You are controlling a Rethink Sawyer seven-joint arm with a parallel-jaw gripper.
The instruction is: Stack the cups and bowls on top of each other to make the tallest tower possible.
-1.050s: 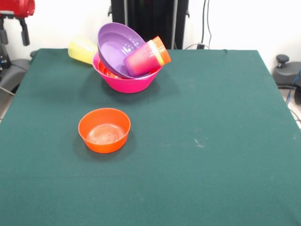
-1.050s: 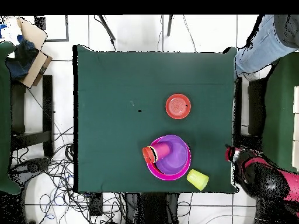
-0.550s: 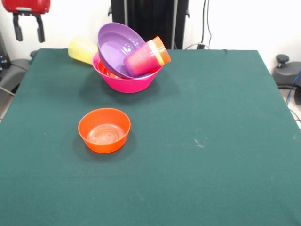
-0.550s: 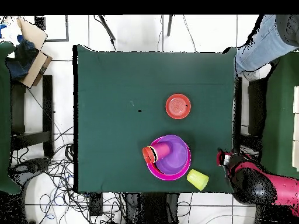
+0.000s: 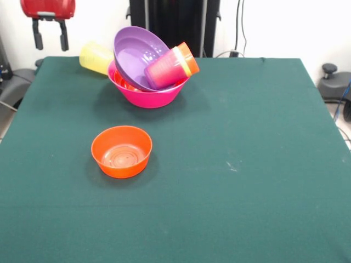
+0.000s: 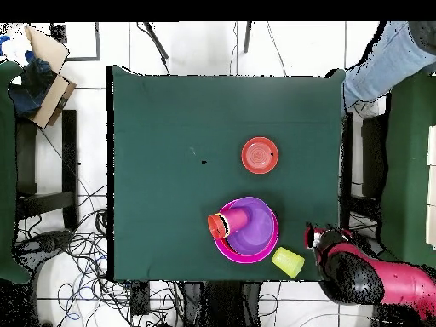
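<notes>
pincer (image 5: 50, 41) open, empty | tower (image 5: 149, 71) leaning | orange bowl (image 5: 121, 151) apart

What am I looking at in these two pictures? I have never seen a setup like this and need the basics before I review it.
This is a robot arm working at a table covered in green cloth. One picture looks across the table toward the robot; the other looks straight down from above and is turned half round against the first.

The red and black part at the front view's top left is the arm's pincer, open and holding nothing. It hangs over the table's edge, close to a yellow cup lying on its side.

Beside that cup stands a pink bowl with a purple bowl tilted inside it, and nested cups lying against that. A small orange bowl stands alone, upright.

From above, a person's leg shows at one corner.
</notes>
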